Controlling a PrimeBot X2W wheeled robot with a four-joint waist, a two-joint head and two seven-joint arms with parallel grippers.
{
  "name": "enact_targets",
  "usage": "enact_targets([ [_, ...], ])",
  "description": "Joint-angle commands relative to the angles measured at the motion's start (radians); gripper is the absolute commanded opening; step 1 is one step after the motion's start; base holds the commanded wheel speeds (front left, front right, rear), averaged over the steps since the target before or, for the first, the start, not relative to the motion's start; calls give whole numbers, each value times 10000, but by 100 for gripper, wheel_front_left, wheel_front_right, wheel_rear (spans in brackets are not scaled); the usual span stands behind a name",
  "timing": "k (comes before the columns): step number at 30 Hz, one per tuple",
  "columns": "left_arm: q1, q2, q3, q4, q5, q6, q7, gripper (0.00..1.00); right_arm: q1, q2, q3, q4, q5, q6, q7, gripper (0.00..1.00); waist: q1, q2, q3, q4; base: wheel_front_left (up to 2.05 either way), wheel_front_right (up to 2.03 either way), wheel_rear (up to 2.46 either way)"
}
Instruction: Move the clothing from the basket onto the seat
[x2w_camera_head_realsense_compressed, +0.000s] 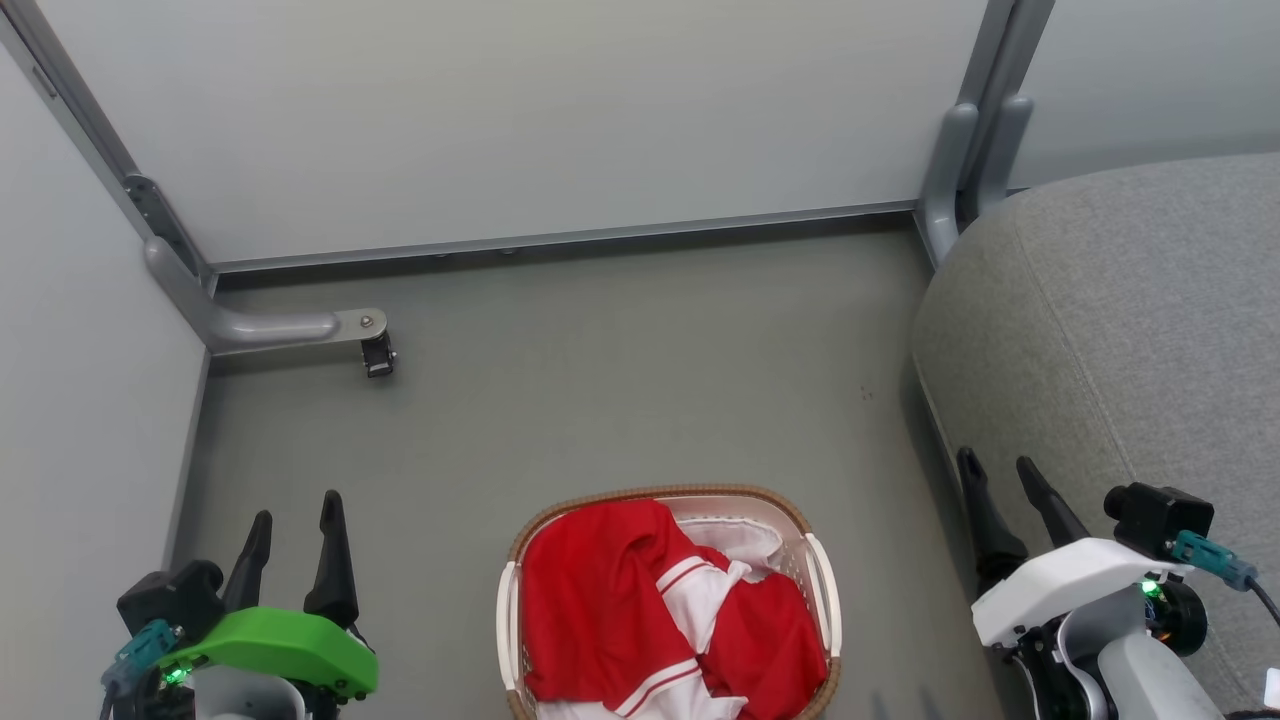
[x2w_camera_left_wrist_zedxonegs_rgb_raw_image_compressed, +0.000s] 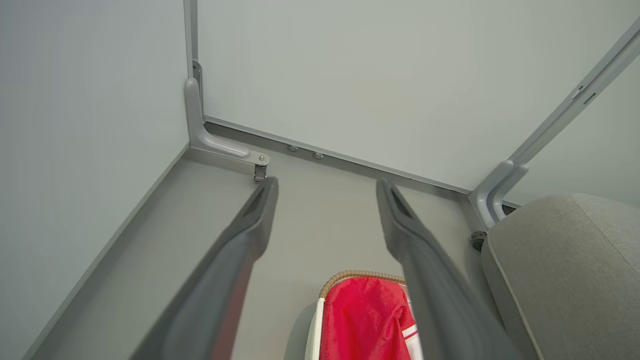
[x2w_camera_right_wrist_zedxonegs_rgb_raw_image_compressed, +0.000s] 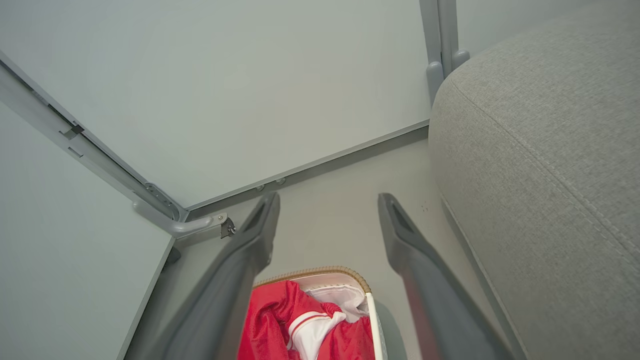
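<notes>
Red jerseys with white trim (x2w_camera_head_realsense_compressed: 600, 610) lie crumpled in the white perforated basket (x2w_camera_head_realsense_compressed: 822, 600) with a brown woven rim, standing on the floor at the bottom centre of the head view. The grey sofa seat (x2w_camera_head_realsense_compressed: 1130, 330) rises to the right of it. My left gripper (x2w_camera_head_realsense_compressed: 296, 516) hangs open to the left of the basket, above the floor. My right gripper (x2w_camera_head_realsense_compressed: 1001, 474) hangs open to the basket's right, by the seat's edge. In the left wrist view the jerseys (x2w_camera_left_wrist_zedxonegs_rgb_raw_image_compressed: 365, 320) show between the fingers (x2w_camera_left_wrist_zedxonegs_rgb_raw_image_compressed: 260, 210); the right wrist view shows the jerseys (x2w_camera_right_wrist_zedxonegs_rgb_raw_image_compressed: 272, 320) and seat (x2w_camera_right_wrist_zedxonegs_rgb_raw_image_compressed: 550, 150).
Pale partition panels close the space at the back and left, held by grey metal posts. A bracket foot with a small caster (x2w_camera_head_realsense_compressed: 378, 355) juts onto the grey floor (x2w_camera_head_realsense_compressed: 620, 380) at the left. Another post (x2w_camera_head_realsense_compressed: 960, 170) stands behind the seat.
</notes>
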Motion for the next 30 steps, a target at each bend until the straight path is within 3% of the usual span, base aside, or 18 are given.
enact_targets([
  [1, 40, 111, -16, -39, 270, 48, -85, 100, -136, -94, 45, -21, -299, 3, -103, 100, 0, 0, -4, 1, 0, 0, 0],
  [30, 607, -348, 93, -269, 2734, -17, -735, 100, 210, 235, -21, 269, -2858, 2, -746, 100, 0, 0, -24, 11, 0, 0, 0],
])
